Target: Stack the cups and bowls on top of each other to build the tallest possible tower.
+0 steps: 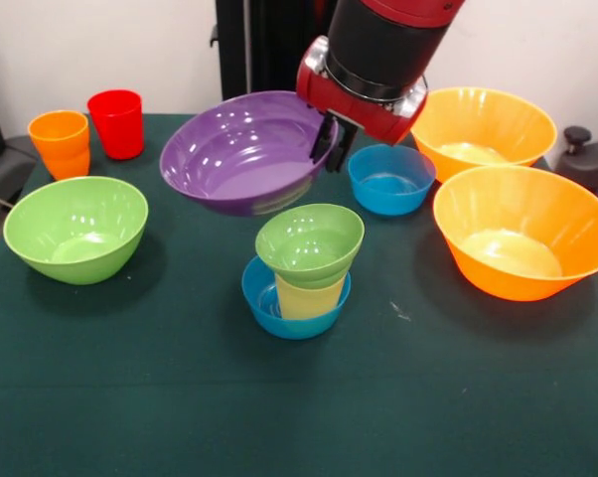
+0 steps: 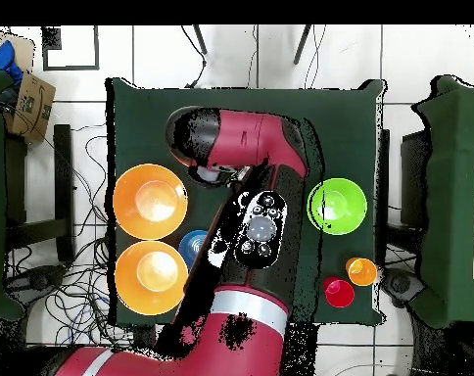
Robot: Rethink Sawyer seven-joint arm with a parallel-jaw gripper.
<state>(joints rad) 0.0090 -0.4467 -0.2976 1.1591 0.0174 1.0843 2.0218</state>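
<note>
Green cloth covers the table [image 1: 130, 397], where the gripper [image 1: 331, 144] clamps the rim of the purple bowl [image 1: 241, 149], held tilted in the air at 11 o'clock of the tower [image 1: 304, 273]: small green bowl [image 1: 309, 241] on yellow cup [image 1: 309, 296] in blue bowl [image 1: 262, 298].
</note>
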